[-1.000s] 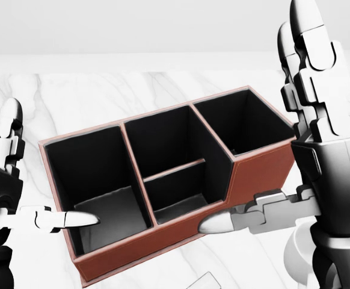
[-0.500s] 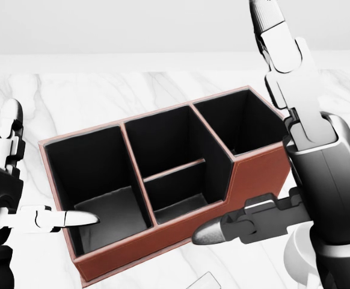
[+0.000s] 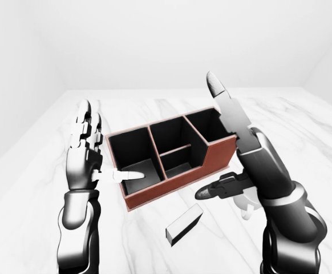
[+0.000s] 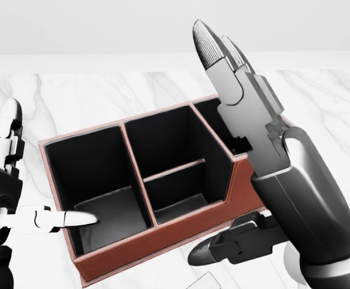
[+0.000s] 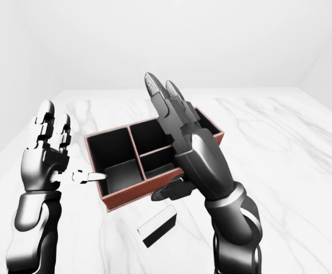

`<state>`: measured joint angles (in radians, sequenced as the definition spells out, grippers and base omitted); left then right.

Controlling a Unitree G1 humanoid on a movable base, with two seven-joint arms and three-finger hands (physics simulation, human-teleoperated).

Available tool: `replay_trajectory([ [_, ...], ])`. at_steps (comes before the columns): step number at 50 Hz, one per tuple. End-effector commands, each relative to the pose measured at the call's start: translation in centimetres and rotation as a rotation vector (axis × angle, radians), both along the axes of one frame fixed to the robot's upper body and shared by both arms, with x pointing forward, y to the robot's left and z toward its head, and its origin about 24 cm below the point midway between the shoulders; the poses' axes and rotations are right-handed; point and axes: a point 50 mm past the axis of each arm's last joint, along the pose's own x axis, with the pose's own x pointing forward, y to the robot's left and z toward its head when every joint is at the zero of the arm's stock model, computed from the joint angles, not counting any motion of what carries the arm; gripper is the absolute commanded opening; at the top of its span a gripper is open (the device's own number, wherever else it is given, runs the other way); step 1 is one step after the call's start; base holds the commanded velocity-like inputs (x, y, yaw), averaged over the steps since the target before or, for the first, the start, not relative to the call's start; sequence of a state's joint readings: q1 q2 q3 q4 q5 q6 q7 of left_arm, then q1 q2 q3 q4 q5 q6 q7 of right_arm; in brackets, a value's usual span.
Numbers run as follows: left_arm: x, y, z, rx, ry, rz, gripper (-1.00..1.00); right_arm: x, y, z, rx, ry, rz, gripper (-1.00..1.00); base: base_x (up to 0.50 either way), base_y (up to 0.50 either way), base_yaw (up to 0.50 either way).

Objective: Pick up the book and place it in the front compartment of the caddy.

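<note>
right hand [image 3: 251, 165] open, empty | book [image 3: 184, 224] flat, long axis upper-right, below caddy [image 3: 171, 154]

Surface [image 3: 303, 131]: white marble look with grey veins, smooth, faint sheen. Caddy [image 3: 220, 151]: reddish-brown leather-like outside, matt, lighter edge trim; matt black lining inside. Book [image 3: 184, 224]: pale plain cover, dark matt edge. Left hand [image 3: 81, 165] and right hand [image 3: 257, 165]: glossy dark metal-like shells; right fingers [image 3: 217, 88] grey, ribbed at tips.
</note>
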<state>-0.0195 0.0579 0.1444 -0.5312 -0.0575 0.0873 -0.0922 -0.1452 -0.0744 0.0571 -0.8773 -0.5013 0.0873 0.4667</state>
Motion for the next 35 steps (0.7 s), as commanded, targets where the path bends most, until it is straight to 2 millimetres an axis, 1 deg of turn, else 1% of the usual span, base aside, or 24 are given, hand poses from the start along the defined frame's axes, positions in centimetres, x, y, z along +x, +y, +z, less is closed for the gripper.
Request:
replay_trajectory([
  [1, 0.2, 0.0, -0.4, -0.002, 0.018, 0.001, 1.00, -0.5, 0.6, -1.0, -0.071, 0.053, -0.012, 1.00, 0.00, 0.00, 0.00],
  [12, 0.1, 0.0, -0.3, -0.001, 0.012, 0.000, 1.00, -1.0, 0.8, -2.3, -0.108, 0.131, -0.016, 1.00, 0.00, 0.00, 0.00],
  [20, 0.3, 0.0, -0.4, -0.002, 0.021, 0.001, 1.00, -1.5, 0.9, -2.4, -0.141, 0.141, -0.020, 1.00, 0.00, 0.00, 0.00],
  [27, 0.1, -0.1, -0.2, 0.000, 0.008, -0.001, 1.00, -2.0, 0.9, -2.6, -0.164, 0.156, -0.026, 1.00, 0.00, 0.00, 0.00],
  [35, 0.1, 0.0, -0.3, 0.000, 0.012, 0.000, 1.00, -2.1, 0.9, -3.1, -0.164, 0.184, -0.027, 1.00, 0.00, 0.00, 0.00],
])
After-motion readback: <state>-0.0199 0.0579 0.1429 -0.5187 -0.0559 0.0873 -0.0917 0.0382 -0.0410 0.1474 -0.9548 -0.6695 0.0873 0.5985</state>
